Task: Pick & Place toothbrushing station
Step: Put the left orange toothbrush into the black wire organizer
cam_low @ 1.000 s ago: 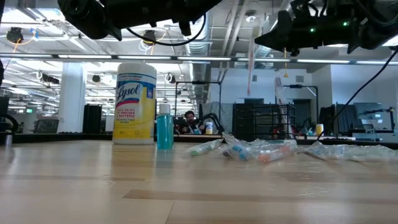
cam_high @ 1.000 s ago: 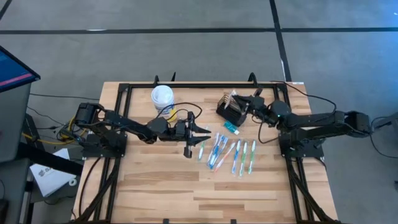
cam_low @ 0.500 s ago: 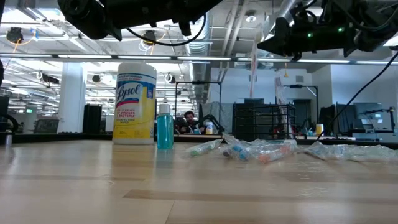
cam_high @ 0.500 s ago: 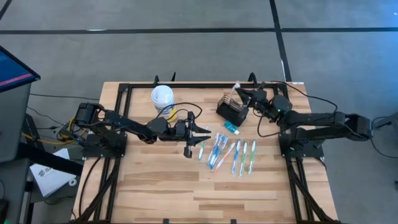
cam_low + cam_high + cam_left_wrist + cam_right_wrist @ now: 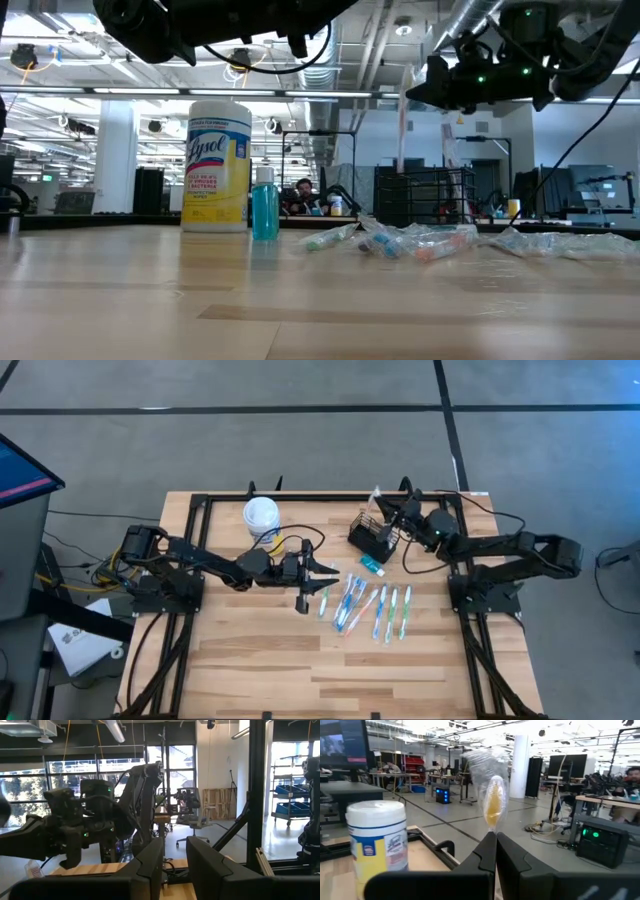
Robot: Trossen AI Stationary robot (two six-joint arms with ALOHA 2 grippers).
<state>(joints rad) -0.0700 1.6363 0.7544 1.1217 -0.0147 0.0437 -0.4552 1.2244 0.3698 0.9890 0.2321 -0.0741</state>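
A wrapped toothbrush (image 5: 492, 795) stands pinched in the right tool (image 5: 398, 510), its fingers (image 5: 487, 852) pressed together on the handle, above the black wire-mesh toothbrushing station (image 5: 372, 534) at about one o'clock on the worktop (image 5: 260, 660). The caddy sits just beside a small teal tube (image 5: 372, 566), with a row of wrapped toothbrushes (image 5: 370, 605) lying toward the centre, near five o'clock from it.

The left tool (image 5: 318, 575) hangs at the middle of the worktop, beside the white-lidded yellow canister (image 5: 261, 518) at eleven o'clock. Its fingers (image 5: 150, 865) stand partly apart with nothing between them.

The brush in hand looks light and stiff, but its clear wrapper is likely slick and crinkly, so a grip high on the handle, as here, seems the safe hold. The bristle end rides free above. The caddy itself appears light and rigid. A careless push on its rim could probably slide or tip it. Its open mesh wall would give a firm purchase if it ever needs moving, though thin wire may let a fingertip slip through.
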